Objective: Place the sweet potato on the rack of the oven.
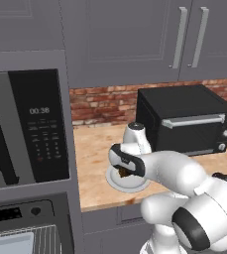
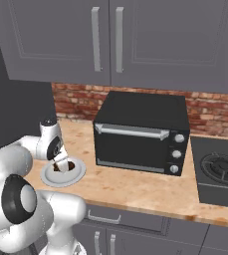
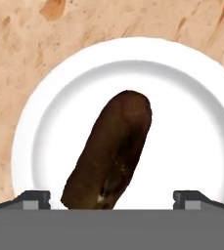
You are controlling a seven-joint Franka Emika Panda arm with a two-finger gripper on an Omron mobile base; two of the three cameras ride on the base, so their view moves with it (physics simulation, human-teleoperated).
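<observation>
Pincer point(image 3: 111, 197) spread wide, empty, above sweet potato point(image 3: 111, 151) on plate point(image 3: 191, 127); expect firm, light, rounded skin, may roll; you grip across thick middle.

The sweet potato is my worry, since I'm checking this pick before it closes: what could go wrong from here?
1. The sweet potato lies slanted between the open gripper tips, so the jaws may close on it off-centre and roll it.
2. It sits on a smooth white plate; a push could slide it or shift the plate on the counter.
3. The oven sits behind the plate and to the right, so a weak grip might drop it during the swing.
</observation>
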